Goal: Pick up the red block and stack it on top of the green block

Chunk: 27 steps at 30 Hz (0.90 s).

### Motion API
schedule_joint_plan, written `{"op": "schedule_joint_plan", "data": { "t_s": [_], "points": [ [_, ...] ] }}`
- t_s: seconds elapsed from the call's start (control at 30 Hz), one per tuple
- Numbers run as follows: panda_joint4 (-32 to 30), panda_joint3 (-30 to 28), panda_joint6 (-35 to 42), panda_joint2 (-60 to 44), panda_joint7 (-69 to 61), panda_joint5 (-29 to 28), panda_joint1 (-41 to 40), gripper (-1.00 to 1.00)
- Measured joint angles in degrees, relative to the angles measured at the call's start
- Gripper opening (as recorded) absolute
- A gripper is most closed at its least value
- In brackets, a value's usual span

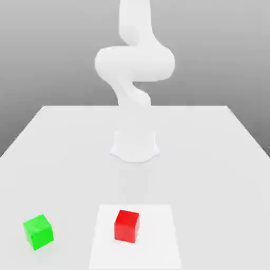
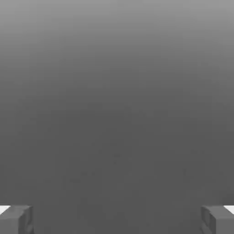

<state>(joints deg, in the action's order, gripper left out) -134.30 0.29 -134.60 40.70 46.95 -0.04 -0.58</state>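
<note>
Leftmost in the exterior view, a bright green cube (image 1: 38, 232) sits turned at an angle on a pale tabletop (image 1: 211, 174). To its right, apart from it, a bright red cube (image 1: 126, 227) rests on a white square patch (image 1: 158, 242), in front of the white Panda arm (image 1: 135, 63). In the hand view, the gripper (image 2: 117, 220) has its two fingers spread wide.

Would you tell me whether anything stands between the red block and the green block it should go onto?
Nothing visible stands between the red block and the green block; only bare tabletop and the white patch's edge lie there.
</note>
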Motion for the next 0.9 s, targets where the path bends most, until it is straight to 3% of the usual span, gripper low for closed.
{"op": "schedule_joint_plan", "data": {
  "t_s": [0.67,0.87,0.9],
  "points": [
    [-20.3,0.6,-23.0,-42.0,8.9,-0.2,-3.0,0.0],
    [-19.6,0.3,-33.1,-54.5,9.5,-0.5,-2.8,0.0],
    [-19.4,0.2,-34.4,-56.0,9.6,-0.6,-2.7,-1.0]
  ]
}}
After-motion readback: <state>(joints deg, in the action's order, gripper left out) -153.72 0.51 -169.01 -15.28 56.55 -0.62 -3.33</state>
